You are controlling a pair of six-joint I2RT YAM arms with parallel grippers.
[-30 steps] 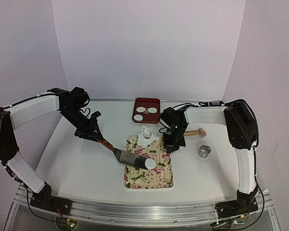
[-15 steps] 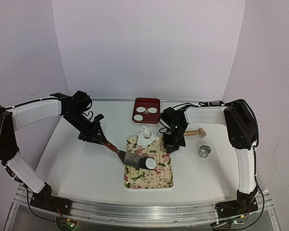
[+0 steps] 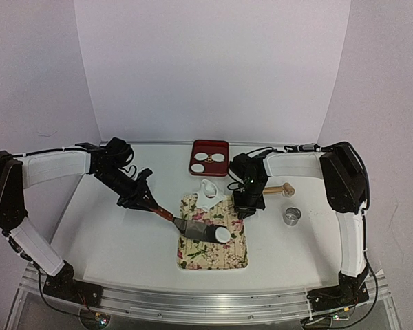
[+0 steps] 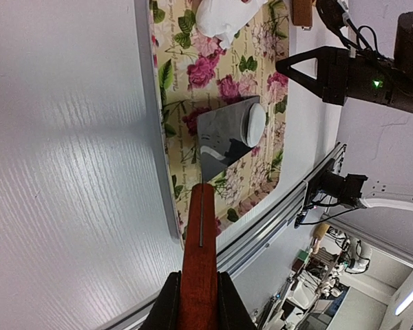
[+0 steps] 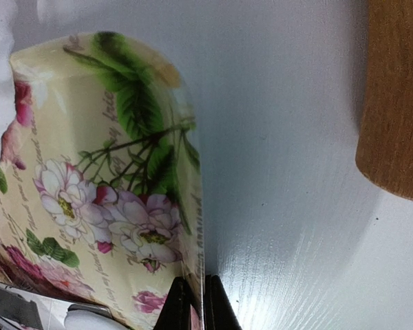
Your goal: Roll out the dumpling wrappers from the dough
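A round white dumpling wrapper (image 3: pixel 222 234) lies on the steel blade of a spatula (image 3: pixel 193 227) over the floral mat (image 3: pixel 224 256). My left gripper (image 3: pixel 146 201) is shut on the spatula's red-brown handle (image 4: pixel 199 275). In the left wrist view the wrapper (image 4: pixel 253 124) sits at the blade's far edge. The dough (image 3: pixel 208 194), a ragged white sheet with a hole, rests on the mat's far end. My right gripper (image 3: pixel 247 210) is shut on the mat's right edge (image 5: pixel 193 227), pinching it between the jaws. More wrappers (image 3: pixel 219 157) lie in the red tray (image 3: pixel 211 143).
A wooden rolling pin (image 3: pixel 279 190) lies just right of my right gripper, close in the right wrist view (image 5: pixel 396 96). A small metal ring (image 3: pixel 292 216) stands further right. The red tray is behind the mat at the back wall.
My left arm has moved right and lower, sliding the spatula with the wrapper on it further right across the mat. The right arm has not moved.
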